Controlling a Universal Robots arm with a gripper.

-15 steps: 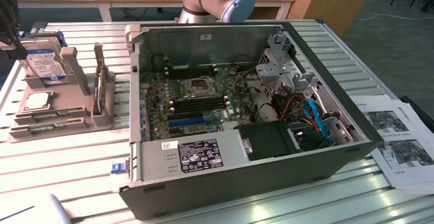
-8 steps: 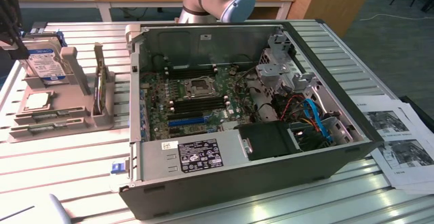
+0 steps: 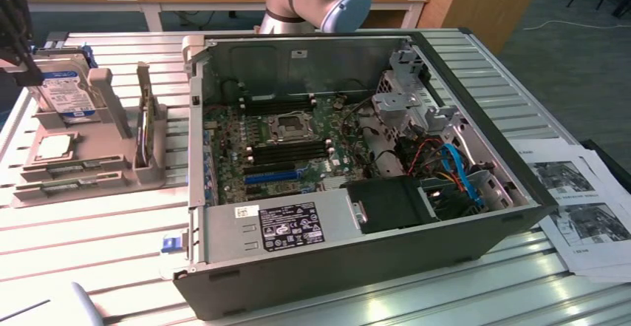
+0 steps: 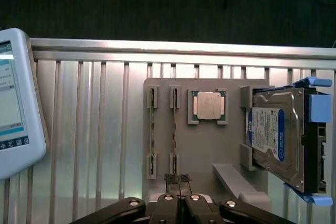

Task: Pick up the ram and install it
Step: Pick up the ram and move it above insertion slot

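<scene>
slatted table (image 4: 79,129), ram (image 4: 175,129) barely visible edge-on

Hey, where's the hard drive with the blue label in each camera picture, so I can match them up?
Exterior view: the hard drive stands on edge in the grey holder at the exterior view's left, outside the computer case.
Wrist view: it leans in that holder's end bracket, next to the processor chip.
Shared landmark: the square processor chip lying flat on the holder.

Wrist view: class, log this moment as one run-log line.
gripper: jaws shut, holding nothing | nearest: ram, edge-up in grey holder | ram: not yet lifted
</scene>
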